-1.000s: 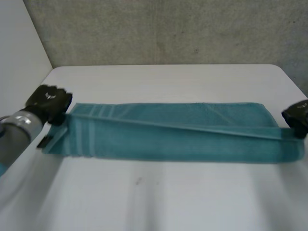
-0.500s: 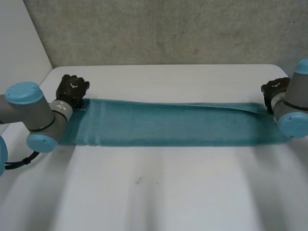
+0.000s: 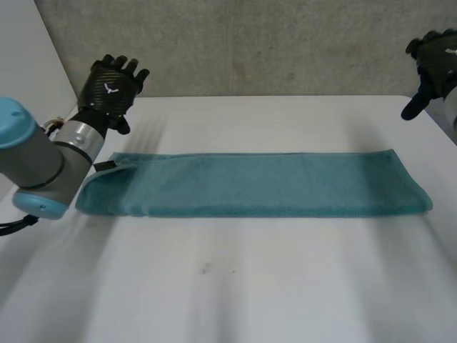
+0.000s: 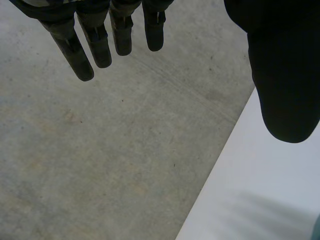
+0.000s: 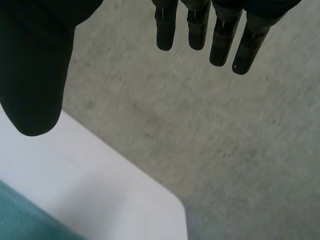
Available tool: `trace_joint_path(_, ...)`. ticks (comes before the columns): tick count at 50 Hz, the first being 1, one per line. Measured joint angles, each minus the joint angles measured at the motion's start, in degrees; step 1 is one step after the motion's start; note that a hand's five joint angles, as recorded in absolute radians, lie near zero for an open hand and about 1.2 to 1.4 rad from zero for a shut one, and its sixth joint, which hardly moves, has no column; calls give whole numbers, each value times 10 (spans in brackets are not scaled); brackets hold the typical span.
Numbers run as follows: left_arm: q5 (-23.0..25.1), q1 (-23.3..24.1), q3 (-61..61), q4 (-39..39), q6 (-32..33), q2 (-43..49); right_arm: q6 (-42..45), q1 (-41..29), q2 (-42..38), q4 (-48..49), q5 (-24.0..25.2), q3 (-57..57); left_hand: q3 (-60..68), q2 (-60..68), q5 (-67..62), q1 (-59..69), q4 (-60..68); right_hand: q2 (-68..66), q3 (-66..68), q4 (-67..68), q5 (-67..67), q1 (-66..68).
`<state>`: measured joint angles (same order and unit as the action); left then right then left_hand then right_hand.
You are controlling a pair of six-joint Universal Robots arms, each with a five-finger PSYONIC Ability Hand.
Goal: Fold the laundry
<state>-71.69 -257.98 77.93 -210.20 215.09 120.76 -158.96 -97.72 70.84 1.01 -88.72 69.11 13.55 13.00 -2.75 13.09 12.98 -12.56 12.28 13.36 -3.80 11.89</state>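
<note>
Left hand (image 3: pixel 111 82) of the robot hung raised above the far left corner of the white table (image 3: pixel 235 286). Its fingers (image 4: pixel 90 47) were straight and fanned apart and its thumb (image 4: pixel 282 80) stood well away from them, with nothing in its grasp and nothing against it. Seen from the left wrist, that hand was spread before a grey concrete surface (image 4: pixel 100 150), the table's edge running under the thumb.

The right hand (image 3: pixel 434 58) was lifted in like manner off the table's far right corner. Its fingers (image 5: pixel 220 35) were straight and its thumb (image 5: pixel 32 75) was held wide. It was empty and clear of the cloth.

Between the two arms a teal towel (image 3: pixel 257 184) lay flat on the table. It was folded lengthwise into a long, narrow band that ran from side to side, with its edges fairly even. Its left end lay just beside the grey wrist of the left arm (image 3: pixel 43 161), where a small dark tag (image 3: pixel 107 166) stuck out at the far corner. Its right end lay nearer the camera than the right hand and well apart from it. From the right wrist, a teal corner of the towel showed on the table on the thumb's side. Neither hand touched the towel.
</note>
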Motion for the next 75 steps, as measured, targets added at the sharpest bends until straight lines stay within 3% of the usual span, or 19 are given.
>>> trace_joint_path(10, 0, -15, 99, 50, -1, -97, 15, 48, 75, -10, 39, 77, 0, 0, 0, 0, 0, 0, 0, 0, 0, 0)
trace_joint_path(18, 1, -59, 163, 68, 2, -107, 54, 134, 81, -51, 132, 183, 0, 0, 0, 0, 0, 0, 0, 0, 0, 0)
trace_joint_path(24, 1, -84, 141, 57, 8, -48, 61, 155, 69, -50, 153, 233, 0, 0, 0, 0, 0, 0, 0, 0, 0, 0)
trace_joint_path(38, 1, -104, -21, 50, 36, 137, 72, 151, -13, -13, 148, 260, 0, 0, 0, 0, 0, 0, 0, 0, 0, 0)
trace_joint_path(43, -21, -110, -129, 39, 36, 208, 71, 149, -20, 5, 146, 267, 1, 4, -4, 3, 2, 0, 0, 0, 0, 0)
trace_joint_path(49, -54, -113, -158, 31, 34, 215, 71, 148, -18, 22, 146, 276, 1, 5, -4, 3, 2, 0, 0, 0, 0, 0)
trace_joint_path(58, -61, -95, -1, 27, 26, 70, 68, 153, -13, 54, 155, 286, 0, 4, -2, 1, 1, 0, 0, 0, 0, 0)
trace_joint_path(67, -57, -69, 169, 30, 14, -78, 71, 156, -14, 58, 194, 283, 0, 4, -2, 1, 0, -7, 9, 2, -3, 2)
trace_joint_path(74, -61, -61, 239, 40, -57, -134, 71, 177, -21, 56, 239, 276, 0, 4, -2, 1, 0, -52, 57, 44, -38, 25)
trace_joint_path(75, -63, -58, 250, 47, -94, -143, 71, 185, -28, 56, 250, 272, 0, 4, -2, 1, 0, -67, 74, 64, -55, 48)
